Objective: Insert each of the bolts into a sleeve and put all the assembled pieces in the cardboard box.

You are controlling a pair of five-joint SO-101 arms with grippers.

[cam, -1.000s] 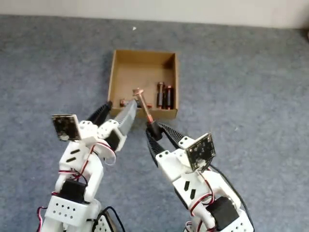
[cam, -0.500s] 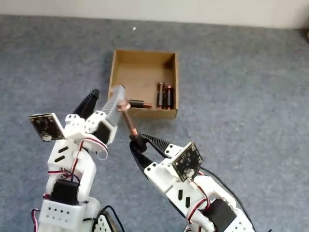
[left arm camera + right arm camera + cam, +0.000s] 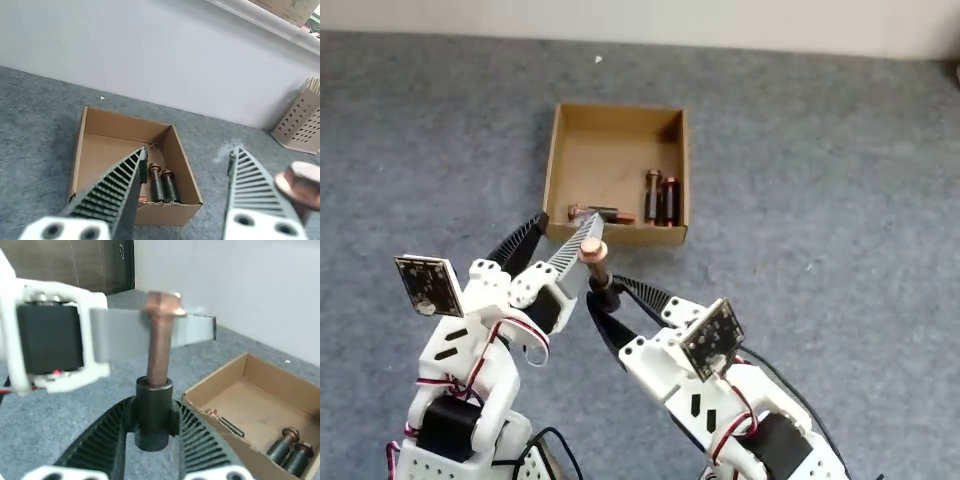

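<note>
The cardboard box (image 3: 553,160) sits at 12 o'clock from both arms on the grey carpet (image 3: 820,200), and it already holds what look like three finished pieces. Two bolt-in-sleeve assemblies (image 3: 661,198) lie side by side toward the box's 4 o'clock corner. A third assembly (image 3: 598,214) lies along the near wall at about 6 o'clock. By my reading most of the job is done, and a fourth piece is mid-assembly outside the box.

The left gripper (image 3: 567,222) hovers at the box's near wall with its claw spread wide and nothing between the fingers. The right gripper (image 3: 152,426), at 5 o'clock from the left gripper, is clamped on a black sleeve (image 3: 152,405) held upright.

A copper bolt (image 3: 160,340) stands in that sleeve with much of its shank showing, so it looks only partly seated. Its head lies just beside the outer face of the left claw's grey finger (image 3: 576,250), not between the two fingers.

What remains, as I judge it, is to push this bolt home and drop the piece into the box.
</note>
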